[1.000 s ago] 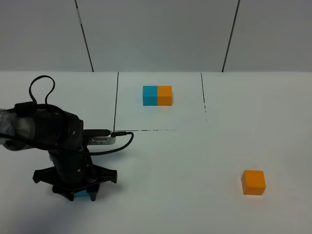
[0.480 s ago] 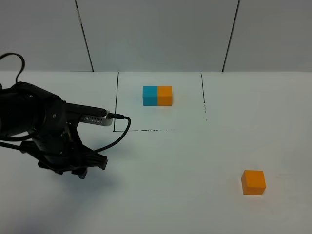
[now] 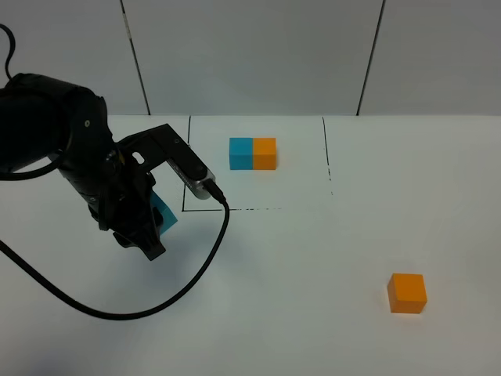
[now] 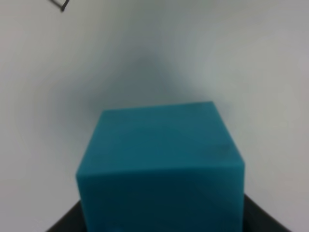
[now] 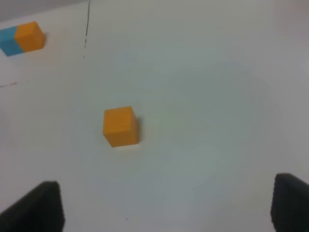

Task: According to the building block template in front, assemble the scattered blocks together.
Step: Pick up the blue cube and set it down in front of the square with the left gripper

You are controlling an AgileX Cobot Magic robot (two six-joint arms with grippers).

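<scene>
My left gripper (image 3: 153, 229) is shut on the cyan-blue cube (image 3: 163, 213) and holds it above the table at the left, just outside the black-outlined area. The cube fills the left wrist view (image 4: 161, 159), between dark finger edges. The orange cube (image 3: 407, 293) sits alone on the table at the front right; it also shows in the right wrist view (image 5: 120, 126). My right gripper (image 5: 166, 208) is open and empty, a little short of the orange cube. The template (image 3: 253, 153), a small cyan-blue and orange bar, lies at the back centre and in the right wrist view (image 5: 21, 38).
A thin black outline (image 3: 186, 168) marks a rectangle on the white table around the template. A black cable (image 3: 196, 266) hangs from the left arm and loops low over the table at the front left. A grey panelled wall stands behind.
My left arm has risen from the table's front left with the cyan-blue cube and moved back and to the right, towards the outlined area. The orange cube and template have not moved.
</scene>
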